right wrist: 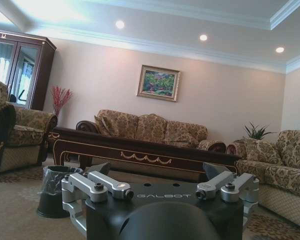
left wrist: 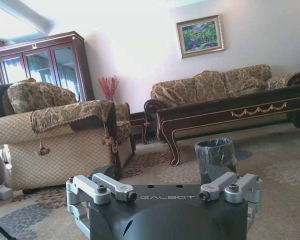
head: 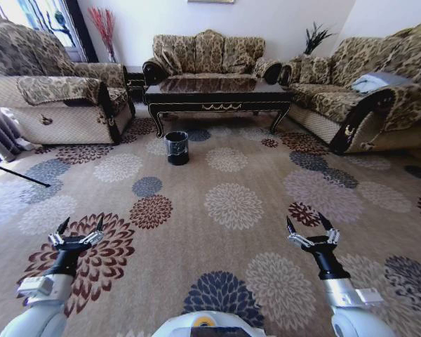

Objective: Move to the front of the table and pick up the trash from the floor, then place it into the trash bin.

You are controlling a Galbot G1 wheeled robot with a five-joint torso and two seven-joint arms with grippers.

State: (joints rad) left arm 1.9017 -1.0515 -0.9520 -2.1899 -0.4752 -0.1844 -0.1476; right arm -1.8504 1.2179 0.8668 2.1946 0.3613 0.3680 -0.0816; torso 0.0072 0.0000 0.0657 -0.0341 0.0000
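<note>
Left wrist view, "GALBOT" lettering behind open left gripper point(left wrist: 164, 192)

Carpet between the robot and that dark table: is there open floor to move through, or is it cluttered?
Open carpet runs from both open grippers, left and right, up to the table. The trash bin stands before the table's left end. Sofas crowd both sides.
</note>
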